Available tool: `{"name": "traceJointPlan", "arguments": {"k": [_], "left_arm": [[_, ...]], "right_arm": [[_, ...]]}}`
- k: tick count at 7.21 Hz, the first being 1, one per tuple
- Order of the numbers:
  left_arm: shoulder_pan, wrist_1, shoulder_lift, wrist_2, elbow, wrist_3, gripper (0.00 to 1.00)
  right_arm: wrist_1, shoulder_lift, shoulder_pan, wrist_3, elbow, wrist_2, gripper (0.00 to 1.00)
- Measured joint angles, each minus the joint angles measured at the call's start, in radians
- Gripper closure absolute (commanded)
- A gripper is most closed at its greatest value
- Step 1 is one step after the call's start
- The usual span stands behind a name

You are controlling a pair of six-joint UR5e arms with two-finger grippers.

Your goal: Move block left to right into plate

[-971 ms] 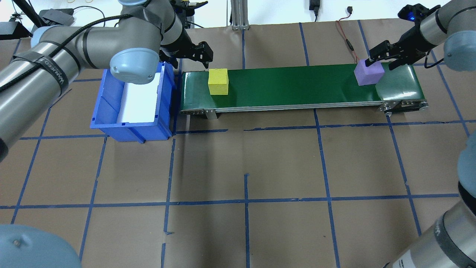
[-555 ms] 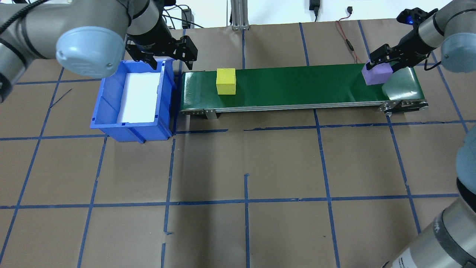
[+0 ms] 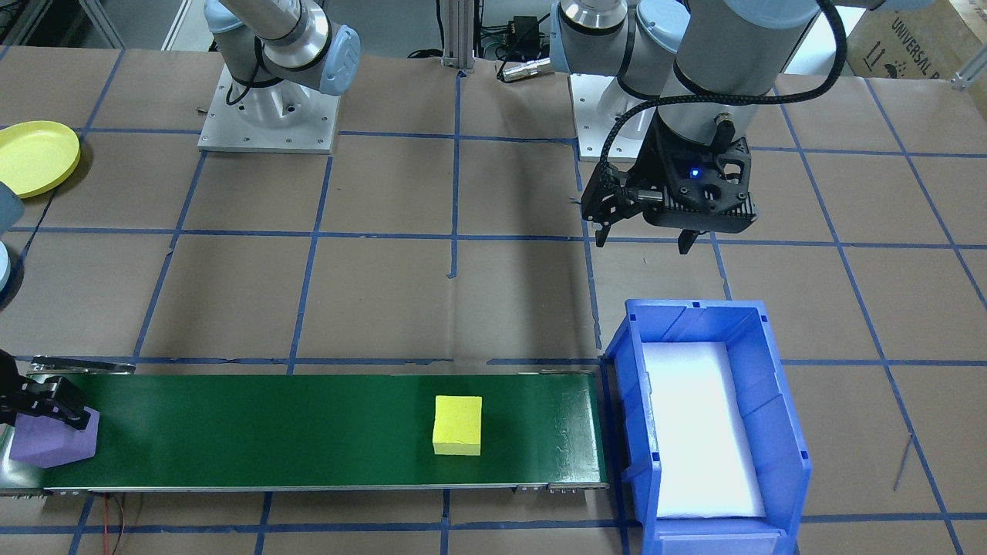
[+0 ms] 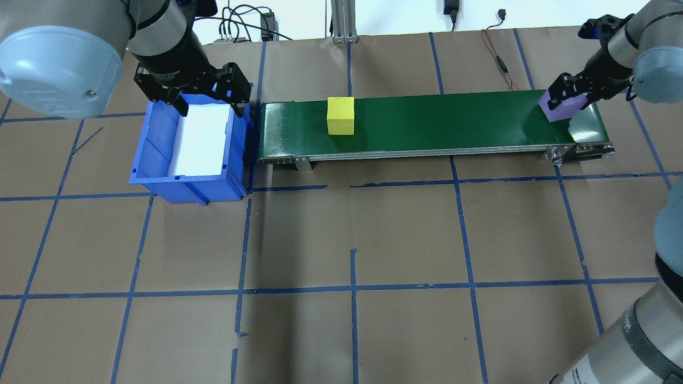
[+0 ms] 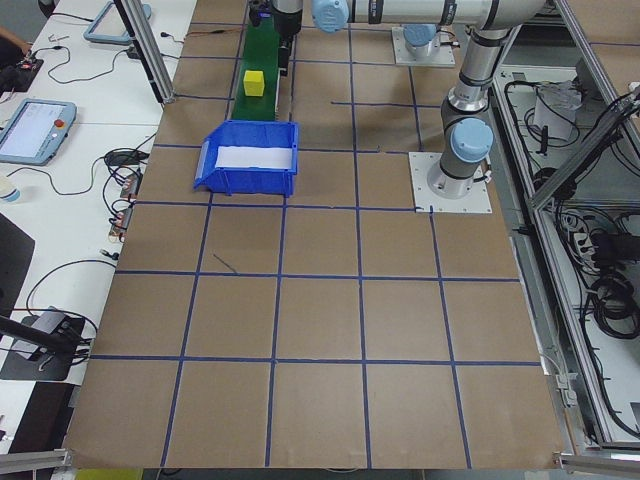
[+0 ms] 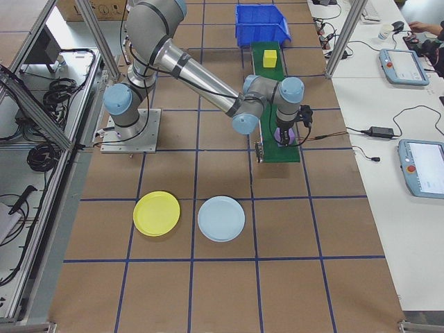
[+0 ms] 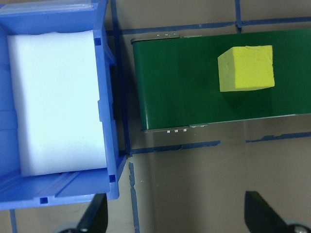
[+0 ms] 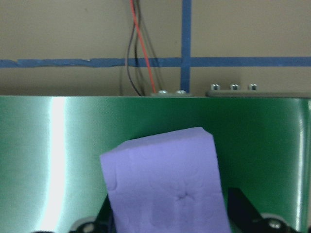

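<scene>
The purple block (image 8: 165,184) sits slightly turned at the right end of the green belt (image 4: 443,120). My right gripper (image 4: 571,98) has a finger against each of its two sides, shut on it. A yellow block (image 4: 340,116) lies loose on the belt's left part. My left gripper (image 4: 209,106) hangs open and empty over the far rim of the blue bin (image 4: 155,160). In the front-facing view the yellow plate (image 3: 35,158) lies at the far left, on the table well away from the belt. It is out of the overhead view.
The bin, lined with white foam, stands against the belt's left end. A light blue plate (image 6: 220,218) lies beside the yellow plate (image 6: 157,213) in the right side view. A red and black cable runs behind the belt's right end.
Both blocks rode the belt to the right. My right gripper followed the purple block and came down around it. My left arm swung back from the belt's left end to the bin.
</scene>
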Motion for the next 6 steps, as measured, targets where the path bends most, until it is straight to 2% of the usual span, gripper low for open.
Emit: {"name": "traceJointPlan", "arguments": {"k": [1, 2, 3, 4, 6], "left_arm": [[0.0, -0.045, 0.008, 0.006, 0.005, 0.003, 0.0], [0.0, -0.09, 0.025, 0.012, 0.011, 0.004, 0.0], [-0.001, -0.141, 0.048, 0.041, 0.012, 0.004, 0.0], [-0.001, -0.186, 0.066, 0.079, 0.008, 0.002, 0.0], [-0.001, -0.215, 0.078, 0.1, -0.006, -0.017, 0.0]], "right_arm": [[-0.001, -0.016, -0.004, -0.015, 0.004, -0.046, 0.69], [0.002, -0.049, -0.022, -0.037, 0.012, -0.067, 0.69], [0.017, -0.089, -0.068, -0.072, 0.027, -0.076, 0.68], [0.031, -0.124, -0.142, -0.142, 0.063, -0.08, 0.68], [-0.03, -0.17, -0.344, -0.371, 0.172, -0.126, 0.66]]}}
